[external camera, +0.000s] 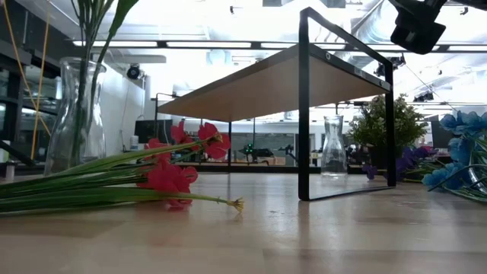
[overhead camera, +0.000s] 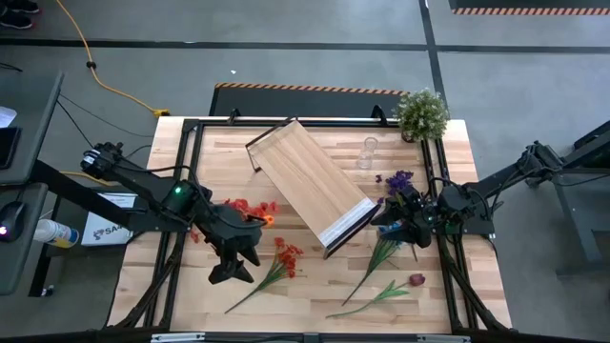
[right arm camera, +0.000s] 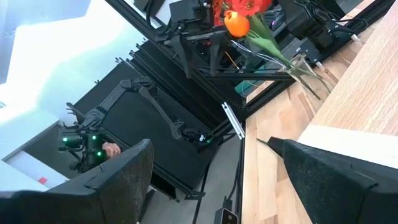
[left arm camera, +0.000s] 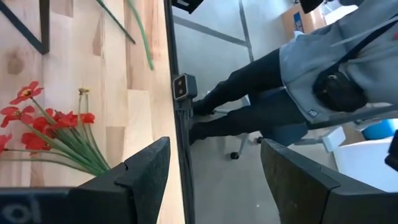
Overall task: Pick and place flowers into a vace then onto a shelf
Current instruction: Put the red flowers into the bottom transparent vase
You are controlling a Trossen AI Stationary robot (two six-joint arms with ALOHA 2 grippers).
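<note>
The shelf, a light-wood board on a black frame, stands slantwise at mid-table. Beside my left arm, a glass vase holds orange and red flowers by their green stems. An empty glass vase stands upright at the far right. Red flowers lie flat near the front, a dark red one to their right. Purple flowers and blue ones lie by my right arm. My left gripper hangs open over the front left. My right gripper is open at the shelf's right end.
A bushy pale-green potted plant stands at the far right corner. A black frame rims the table. A person in grey stands beyond the table's edge. Bare wood lies along the front edge.
</note>
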